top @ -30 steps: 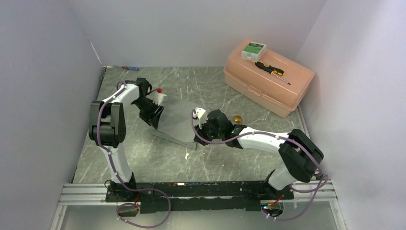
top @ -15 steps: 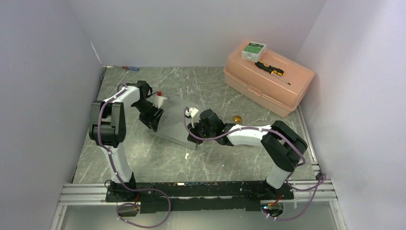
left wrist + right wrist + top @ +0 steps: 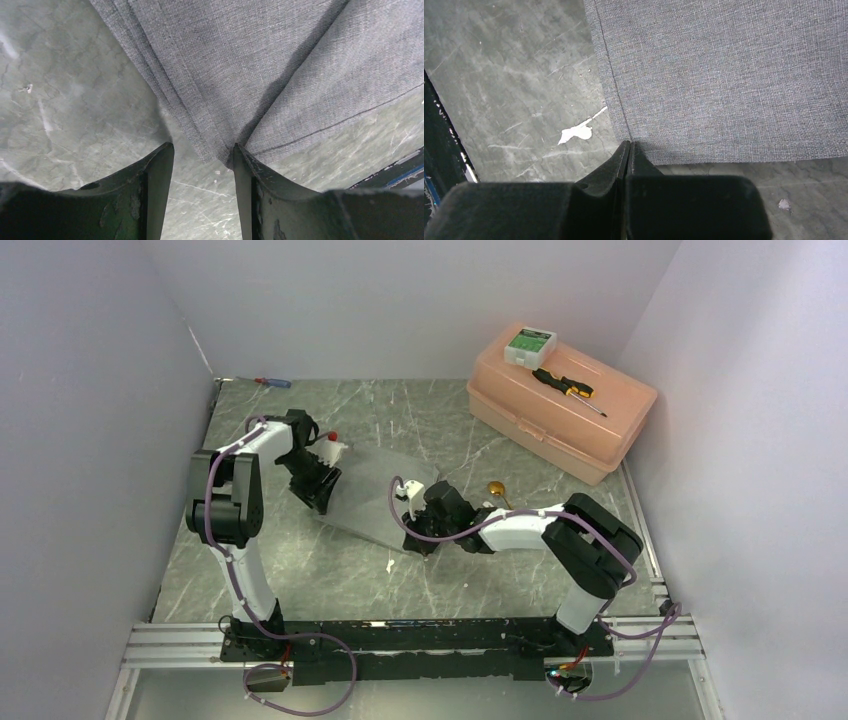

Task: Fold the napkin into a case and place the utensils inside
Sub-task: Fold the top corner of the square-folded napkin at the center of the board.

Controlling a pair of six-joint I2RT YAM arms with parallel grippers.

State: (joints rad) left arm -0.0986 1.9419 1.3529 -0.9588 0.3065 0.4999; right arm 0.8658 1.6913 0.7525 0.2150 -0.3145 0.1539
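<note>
Napkin (image 3: 380, 495) cloth, grey and already lying in flat layers, is found at the middle of the marble-patterned table (image 3: 300, 570), so the folding is judged to be under way and no case is formed yet.

Nearest the bases, at the napkin's 5 o'clock corner, the right gripper (image 3: 418, 540) is set low. Its jaws are pressed fully together on the hemmed corner, which seems to be pinched between the tips, probably so that the corner can be lifted and carried across. The right arm is stretched out almost flat above the table, its elbow held out at 3 o'clock. A white fleck (image 3: 576, 132) is seen on the table just beside that corner.

Farther off, at the napkin's 9 o'clock edge, the left gripper (image 3: 320, 495) is pointed down with its jaws parted. A stacked corner of the cloth lies between the fingers, ungripped. It is judged to be placed there to steady or take that side. The left arm is folded, its elbow raised.

At 3 o'clock, near the napkin but apart from it, the gold-bronze spoon (image 3: 497, 490) is left outside. The white spoon cannot be made out.

Farthest, at 1 o'clock, a peach toolbox (image 3: 590, 430) is seen.
</note>
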